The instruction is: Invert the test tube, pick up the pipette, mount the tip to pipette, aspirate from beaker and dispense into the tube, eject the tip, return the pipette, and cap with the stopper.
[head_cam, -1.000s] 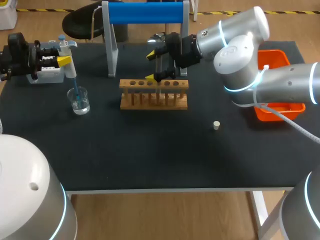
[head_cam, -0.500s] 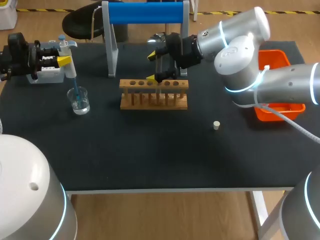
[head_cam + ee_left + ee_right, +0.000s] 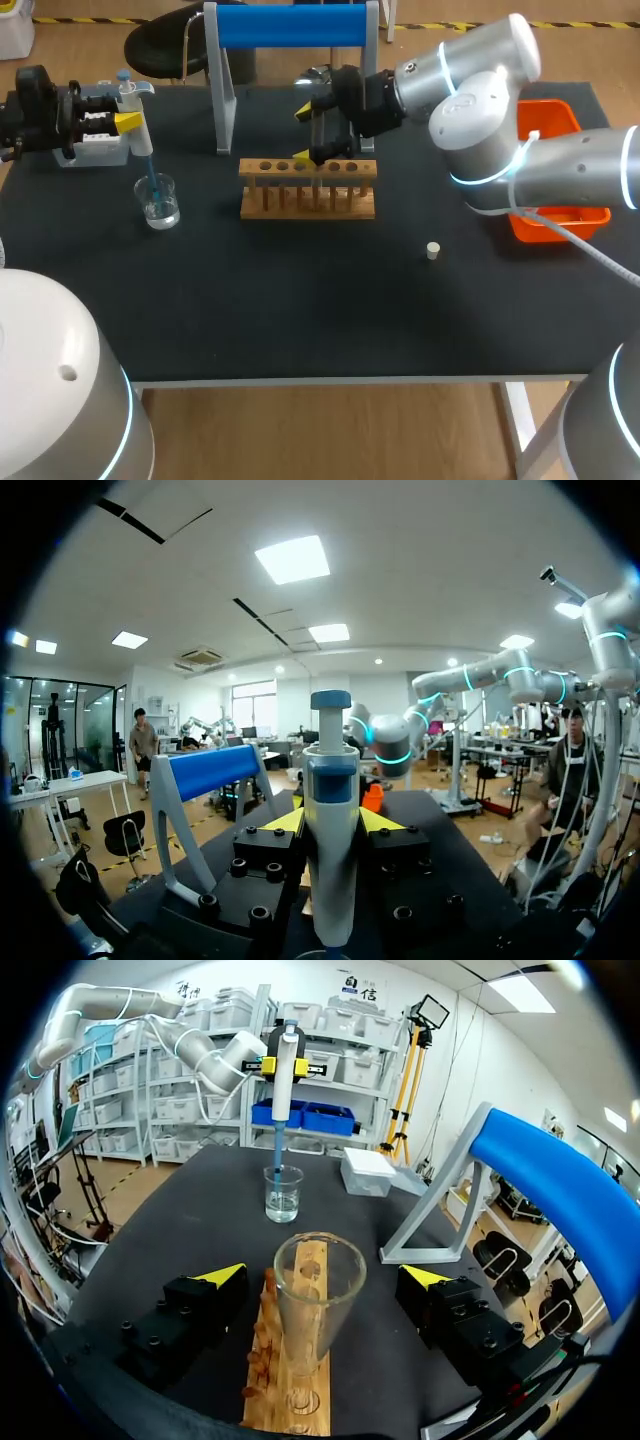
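The pipette is held upright, clamped between the fingers of the left gripper, with its blue tip dipped into the beaker. The right gripper is spread wide on either side of the test tube. The tube is stood mouth-up in the wooden rack and is touched by neither finger.

We tag this a lab bench, wet-lab kind: a black table with a wooden rack, a glass test tube standing in it, a small beaker of clear liquid, a blue-tipped pipette, a loose stopper, an orange bin and a blue-bar stand.
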`<state>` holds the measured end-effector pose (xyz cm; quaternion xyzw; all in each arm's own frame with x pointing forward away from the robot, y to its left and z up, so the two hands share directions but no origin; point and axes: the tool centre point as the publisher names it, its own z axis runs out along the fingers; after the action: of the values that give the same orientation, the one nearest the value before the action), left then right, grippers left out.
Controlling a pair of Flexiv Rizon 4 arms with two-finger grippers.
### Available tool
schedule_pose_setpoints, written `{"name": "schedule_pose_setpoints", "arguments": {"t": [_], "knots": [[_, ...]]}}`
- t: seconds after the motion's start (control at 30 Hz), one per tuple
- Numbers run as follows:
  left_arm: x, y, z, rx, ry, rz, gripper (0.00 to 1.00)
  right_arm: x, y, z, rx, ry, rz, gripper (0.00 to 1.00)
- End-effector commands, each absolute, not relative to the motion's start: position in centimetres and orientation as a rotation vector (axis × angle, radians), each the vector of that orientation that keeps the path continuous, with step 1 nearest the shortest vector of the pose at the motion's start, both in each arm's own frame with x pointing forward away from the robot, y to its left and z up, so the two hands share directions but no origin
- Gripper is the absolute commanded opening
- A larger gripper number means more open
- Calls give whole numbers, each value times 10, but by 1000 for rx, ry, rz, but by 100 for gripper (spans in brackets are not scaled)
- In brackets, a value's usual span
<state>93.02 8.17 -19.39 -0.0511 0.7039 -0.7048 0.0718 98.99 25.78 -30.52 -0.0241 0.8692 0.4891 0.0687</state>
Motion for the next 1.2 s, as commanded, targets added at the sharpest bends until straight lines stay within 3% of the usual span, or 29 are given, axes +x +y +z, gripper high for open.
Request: {"name": "schedule_pose_setpoints", "arguments": {"t": [0.03, 0.67, 1.2], "knots": [[931, 82, -193, -153, 2118, -2119, 0, 990, 257, -304, -74, 2623, 1468, 100], [922, 75, -167, -123, 2121, -2061, 0, 990, 257, -304, -74, 2623, 1468, 100], [918, 50, -90, -62, 2157, -1961, 0, 990, 257, -304, -74, 2623, 1468, 100]]}}
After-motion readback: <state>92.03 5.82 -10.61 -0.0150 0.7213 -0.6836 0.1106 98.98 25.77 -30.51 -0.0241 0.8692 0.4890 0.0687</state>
